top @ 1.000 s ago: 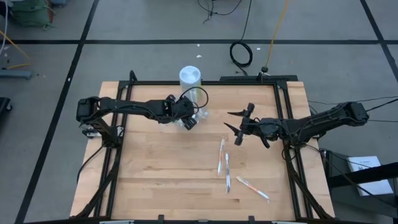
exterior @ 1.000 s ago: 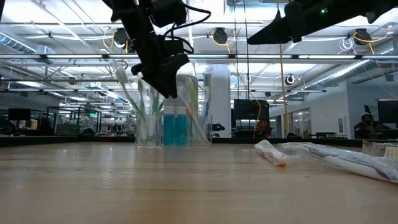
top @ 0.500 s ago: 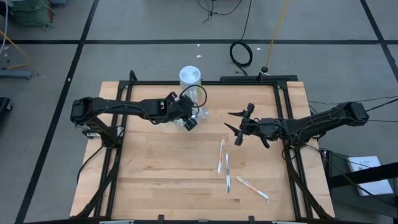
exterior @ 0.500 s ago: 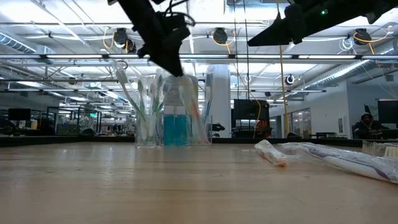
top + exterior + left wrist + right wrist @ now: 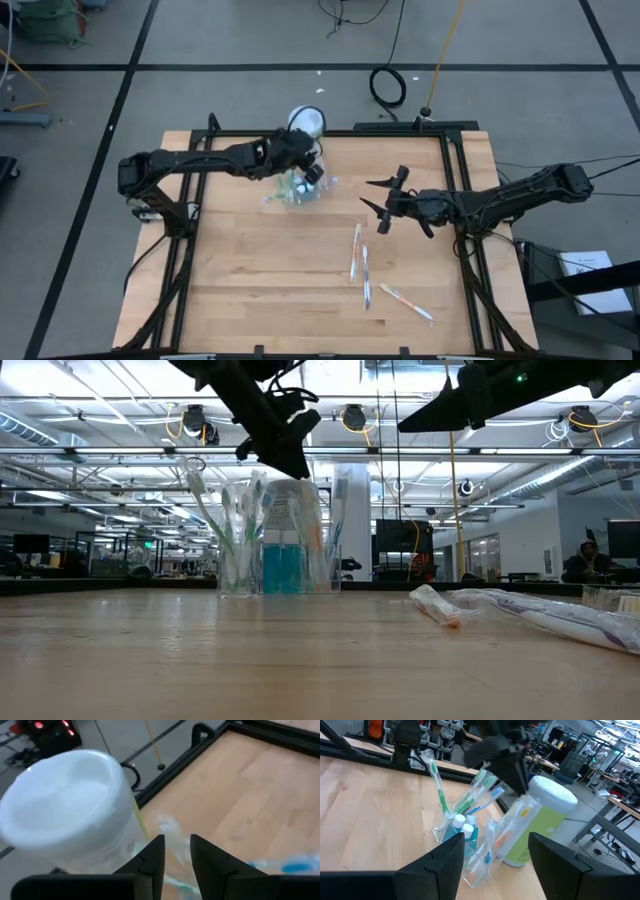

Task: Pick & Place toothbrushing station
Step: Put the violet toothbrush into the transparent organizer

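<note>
The toothbrushing station (image 5: 290, 191) is a clear holder with toothbrushes and white-capped blue bottles. It stands on its base on the table near the far edge, next to the white canister (image 5: 308, 121). It also shows in the low view (image 5: 275, 550) and in the right wrist view (image 5: 462, 832). My left gripper (image 5: 309, 168) hangs above the station's top, beside the canister (image 5: 70, 815). Its fingers (image 5: 155, 857) are closed to a narrow gap and hold nothing. My right gripper (image 5: 373, 201) is open and empty, raised over the table's middle right.
Three wrapped toothbrushes lie flat on the table: two side by side (image 5: 360, 262) and one nearer the front right (image 5: 407, 302). They also show in the low view (image 5: 520, 610). A black frame rail (image 5: 400, 132) runs along the table's far edge.
My left gripper has risen from beside the station to above its top. It has moved toward the table's far edge and the canister, turning as it went. The station stands where it was.
</note>
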Controlling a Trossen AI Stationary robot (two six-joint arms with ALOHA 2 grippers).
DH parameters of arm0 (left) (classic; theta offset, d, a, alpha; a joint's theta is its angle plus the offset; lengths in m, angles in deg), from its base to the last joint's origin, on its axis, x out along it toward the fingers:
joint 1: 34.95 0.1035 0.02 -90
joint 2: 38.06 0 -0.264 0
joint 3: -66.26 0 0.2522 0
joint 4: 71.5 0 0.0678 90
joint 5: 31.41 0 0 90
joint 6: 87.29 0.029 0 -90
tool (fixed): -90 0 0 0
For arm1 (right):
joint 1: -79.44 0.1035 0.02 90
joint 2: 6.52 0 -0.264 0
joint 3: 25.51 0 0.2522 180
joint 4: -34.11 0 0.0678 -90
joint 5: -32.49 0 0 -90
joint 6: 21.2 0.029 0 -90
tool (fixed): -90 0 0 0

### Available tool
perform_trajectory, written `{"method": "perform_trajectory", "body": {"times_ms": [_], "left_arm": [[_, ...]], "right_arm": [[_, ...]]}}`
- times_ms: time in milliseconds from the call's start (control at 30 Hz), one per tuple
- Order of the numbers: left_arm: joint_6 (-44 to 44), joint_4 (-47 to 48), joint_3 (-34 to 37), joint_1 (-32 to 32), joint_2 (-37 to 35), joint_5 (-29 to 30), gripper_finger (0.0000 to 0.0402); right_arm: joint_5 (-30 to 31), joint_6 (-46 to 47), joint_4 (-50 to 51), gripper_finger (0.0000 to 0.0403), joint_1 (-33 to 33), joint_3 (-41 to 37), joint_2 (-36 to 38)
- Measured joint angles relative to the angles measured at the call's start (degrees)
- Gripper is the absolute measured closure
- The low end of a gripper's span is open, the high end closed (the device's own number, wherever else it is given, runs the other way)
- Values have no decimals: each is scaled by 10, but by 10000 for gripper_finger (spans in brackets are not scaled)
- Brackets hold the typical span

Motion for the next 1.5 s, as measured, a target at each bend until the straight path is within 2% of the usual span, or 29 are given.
{"method": "perform_trajectory", "body": {"times_ms": [133, 333, 467, 633, 767, 867, 967, 1200, 1333, 1500], "left_arm": [[5, -8, 0, 27, 0, -39, 305], [23, 11, 0, 43, -4, -41, 305], [36, 7, 0, 36, -42, -41, 305], [51, 11, 0, 10, -102, -55, 305], [51, 9, 0, -33, -129, -123, 305], [41, 14, 0, -71, -129, -145, 305], [36, 31, 0, -105, -128, -141, 305], [29, 111, 0, -146, -141, -54, 305], [3, 150, 0, -157, -142, -54, 305], [11, 159, 0, -159, -142, -55, 305]], "right_arm": [[-41, 0, 0, 191, 0, 0, 0], [-98, 0, 0, 191, 0, 0, 0], [-148, 0, 3, 191, 0, 0, 0], [-217, 27, 15, 191, 0, 0, 0], [-221, 54, 16, 192, 0, 0, -11], [-222, 82, 19, 196, 0, 2, -31], [-222, 135, 36, 199, 1, 17, -63], [-223, 336, 158, 200, 12, 63, -131], [-268, 497, 234, 200, 23, 60, -151], [-277, 631, 240, 200, 53, 42, -194]]}}
